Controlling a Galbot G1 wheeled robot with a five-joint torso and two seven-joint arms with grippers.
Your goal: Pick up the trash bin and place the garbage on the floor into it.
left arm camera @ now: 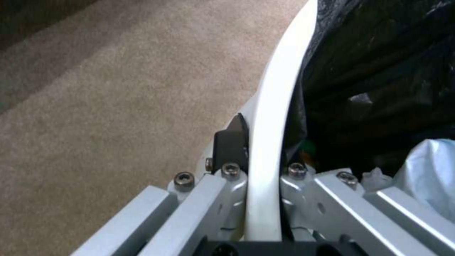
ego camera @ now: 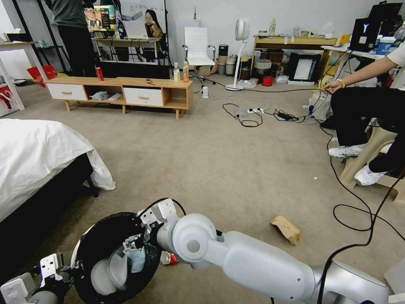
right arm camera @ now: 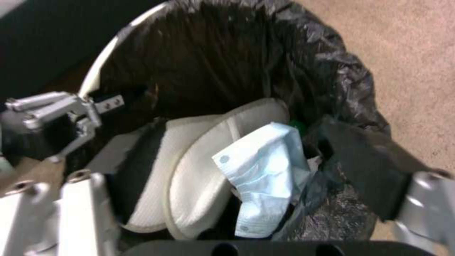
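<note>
The trash bin (ego camera: pixel 110 236) hangs tilted at the lower left of the head view, its black bag (left arm camera: pixel 379 71) lining it. My left gripper (left arm camera: pixel 263 156) is shut on the bin's white rim (left arm camera: pixel 275 106). My right arm reaches across to it, and the right gripper (right arm camera: pixel 208 153) hovers open over the bin's mouth. Below its spread fingers a light blue mask (right arm camera: pixel 265 170) lies against the white moulded inside (right arm camera: pixel 199 185). On the carpet floor (ego camera: pixel 219 169), a red-white snack packet (ego camera: pixel 168 258) lies beside the bin and a brown paper bag (ego camera: pixel 287 229) farther right.
A bed with a white sheet (ego camera: pixel 38 156) stands close on the left. A low wooden cabinet (ego camera: pixel 122 93) stands out on the floor at the upper left. A seated person's legs (ego camera: pixel 363 122) and black cables (ego camera: pixel 358 211) occupy the right side. Open carpet lies ahead.
</note>
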